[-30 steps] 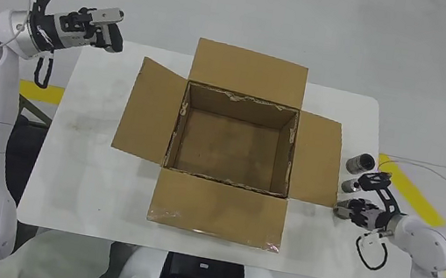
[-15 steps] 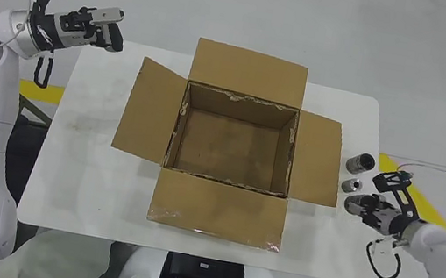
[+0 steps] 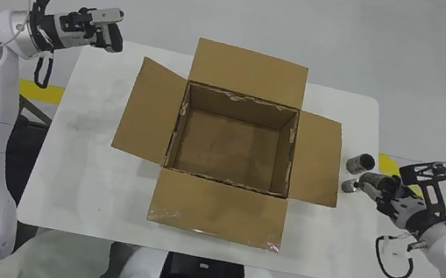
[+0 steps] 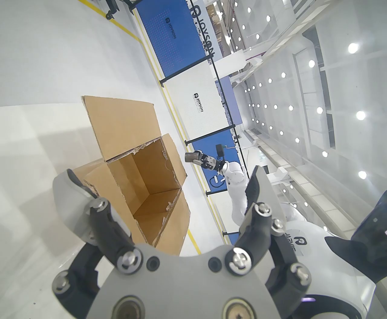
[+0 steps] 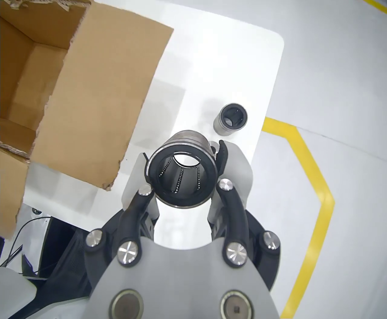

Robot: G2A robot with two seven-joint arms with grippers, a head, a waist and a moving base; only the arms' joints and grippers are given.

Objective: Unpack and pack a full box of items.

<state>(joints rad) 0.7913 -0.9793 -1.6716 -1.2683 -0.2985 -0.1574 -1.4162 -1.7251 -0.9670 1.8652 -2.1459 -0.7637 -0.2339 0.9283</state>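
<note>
White tabletop (image 3: 82, 160) lies smooth and matte beneath you. Your right gripper's (image 5: 183, 160) pale fingers (image 5: 239, 170) clamp the held bearing (image 5: 183, 172), a short steel cylinder with a black bore lined with rows of small balls. It hangs above the table's right edge, just beside the second bearing (image 5: 231, 120), which lies on the surface. That arm sits low off the right side, aimed at the brown corrugated box (image 3: 218, 211), whose flaps are spread and edges torn. Your left gripper (image 4: 164, 181) hovers with its fingers spread wide and nothing between them, raised above the far left corner.
</note>
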